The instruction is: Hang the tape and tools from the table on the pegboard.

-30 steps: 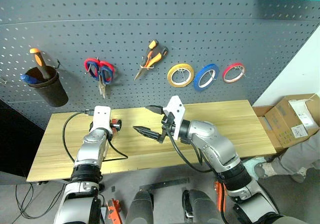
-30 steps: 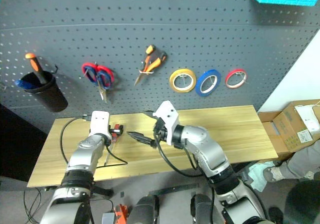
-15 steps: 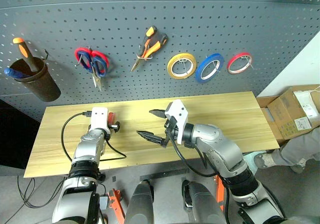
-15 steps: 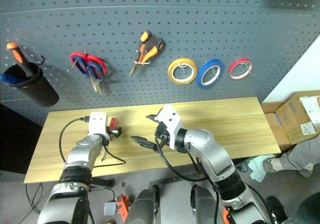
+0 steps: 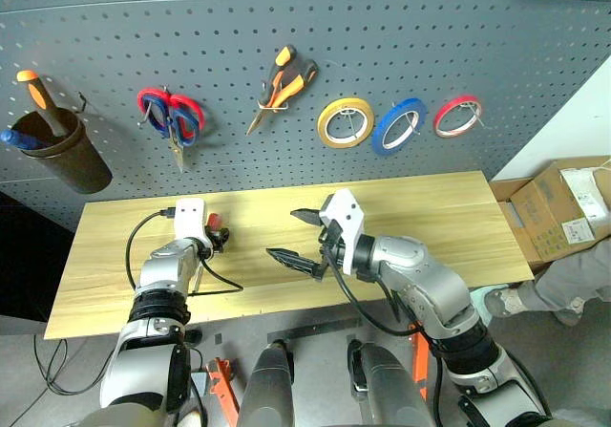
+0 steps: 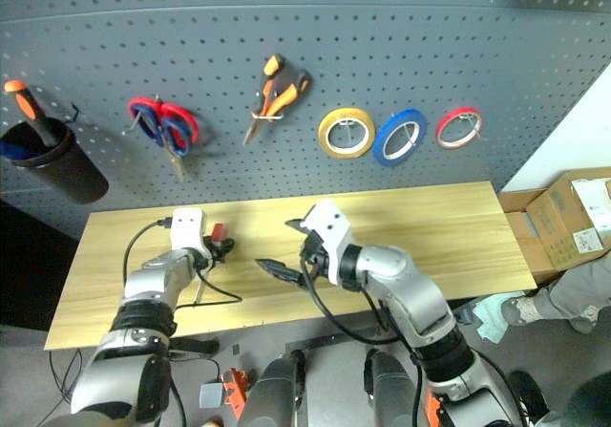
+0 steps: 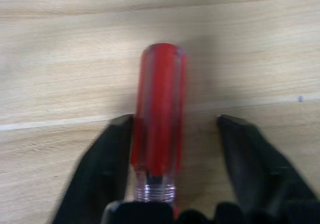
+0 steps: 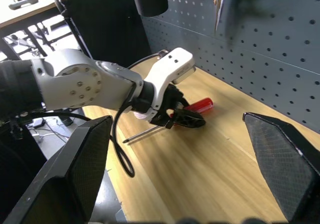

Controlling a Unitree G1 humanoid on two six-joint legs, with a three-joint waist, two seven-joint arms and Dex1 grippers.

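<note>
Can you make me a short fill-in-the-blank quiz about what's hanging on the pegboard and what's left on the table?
1. The thin blue ring-shaped roll of tape hangs on the dark grey pegboard between the yellow roll and the ____ roll.
2. The slim red-handled screwdriver lies on the light wood-grain ____.
3. The fingers of the left hand sit on either side of the screwdriver's ____.
4. The right hand holds ____.

Missing words: red; table; handle; nothing

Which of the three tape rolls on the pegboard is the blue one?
The middle roll: the blue tape hangs between the yellow roll on its left and the smaller red roll on its right.
</note>
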